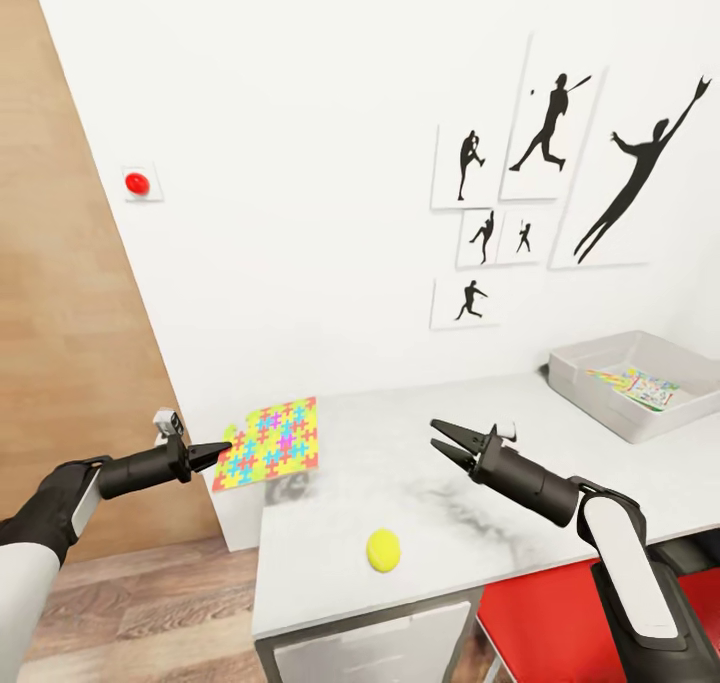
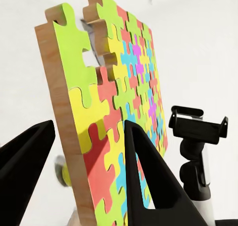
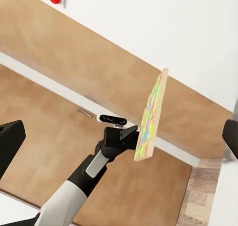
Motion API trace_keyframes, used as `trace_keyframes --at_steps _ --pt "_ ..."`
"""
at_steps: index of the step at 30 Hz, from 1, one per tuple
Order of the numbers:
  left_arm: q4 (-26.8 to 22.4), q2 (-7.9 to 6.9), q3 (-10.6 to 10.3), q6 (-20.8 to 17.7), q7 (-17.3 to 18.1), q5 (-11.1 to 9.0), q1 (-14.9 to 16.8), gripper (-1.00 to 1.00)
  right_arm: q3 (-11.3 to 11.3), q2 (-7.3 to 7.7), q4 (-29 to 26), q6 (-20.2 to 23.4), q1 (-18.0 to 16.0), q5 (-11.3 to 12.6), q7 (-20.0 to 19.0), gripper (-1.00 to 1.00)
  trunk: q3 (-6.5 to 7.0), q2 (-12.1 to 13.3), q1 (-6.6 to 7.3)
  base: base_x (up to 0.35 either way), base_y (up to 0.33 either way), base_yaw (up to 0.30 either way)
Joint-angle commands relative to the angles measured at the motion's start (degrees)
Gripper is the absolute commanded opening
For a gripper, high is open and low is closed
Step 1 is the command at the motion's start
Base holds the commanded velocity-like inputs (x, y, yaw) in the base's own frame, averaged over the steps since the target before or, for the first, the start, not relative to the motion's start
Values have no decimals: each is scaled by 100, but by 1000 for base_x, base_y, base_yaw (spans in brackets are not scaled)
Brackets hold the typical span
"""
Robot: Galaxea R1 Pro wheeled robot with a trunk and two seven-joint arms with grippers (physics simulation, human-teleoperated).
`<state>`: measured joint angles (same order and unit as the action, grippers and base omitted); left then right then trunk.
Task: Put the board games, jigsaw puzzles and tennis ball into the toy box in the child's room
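Nearest, lower left of the head view: left gripper (image 1: pixel 218 453) was clamped on the jigsaw puzzle (image 1: pixel 270 443), holding it by its edge at the left end of the table (image 1: pixel 440 473), above the surface as far as the shadow under it suggested. Left wrist view confirmed it: the puzzle's (image 2: pixel 119 112) wooden edge sat between the two dark fingers (image 2: pixel 148 181), multicolour face toward one of them. Right wrist view showed the same board (image 3: pixel 150 119) edge-on, pinched at its lower edge by the left gripper (image 3: pixel 130 134), with wood panelling behind it. Lower right of the head view: right gripper (image 1: pixel 448 440) hovered over the tabletop with its jaws apart, holding nothing, tips aimed toward the puzzle, well apart from it. Below and between the two arms, the yellow tennis ball (image 1: pixel 383 550) lay on the table near its front edge. A red chair (image 1: pixel 540 623) showed at the bottom right, under the table edge. Further back at the right, the toy box (image 1: pixel 600 388) sat on the table with overlapping colourful flat things (image 1: pixel 640 385) inside. Farthest: white wall with black baseball silhouette posters (image 1: pixel 560 153) at upper right and a red button (image 1: pixel 137 183) at upper left.
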<state>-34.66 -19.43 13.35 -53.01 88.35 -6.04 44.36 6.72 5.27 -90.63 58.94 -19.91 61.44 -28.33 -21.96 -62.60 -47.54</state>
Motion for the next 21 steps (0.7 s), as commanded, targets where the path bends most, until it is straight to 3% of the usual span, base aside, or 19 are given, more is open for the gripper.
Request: trace_keyframes --at_steps 1,10,21 --pt "-5 0 1 -61 22 6 1 -100 13 -3 1 9 -5 -44 -48 100 12 38 23 -18 0 0" --pt "-113 -2 -6 -61 16 6 -4 -100 14 -8 1 -13 -5 -50 -49 100 173 399 221 -7 0 0" --pt "-207 -9 -13 -61 16 9 -6 -100 77 19 1 2 -4 -44 -61 100 371 840 462 -99 0 0"
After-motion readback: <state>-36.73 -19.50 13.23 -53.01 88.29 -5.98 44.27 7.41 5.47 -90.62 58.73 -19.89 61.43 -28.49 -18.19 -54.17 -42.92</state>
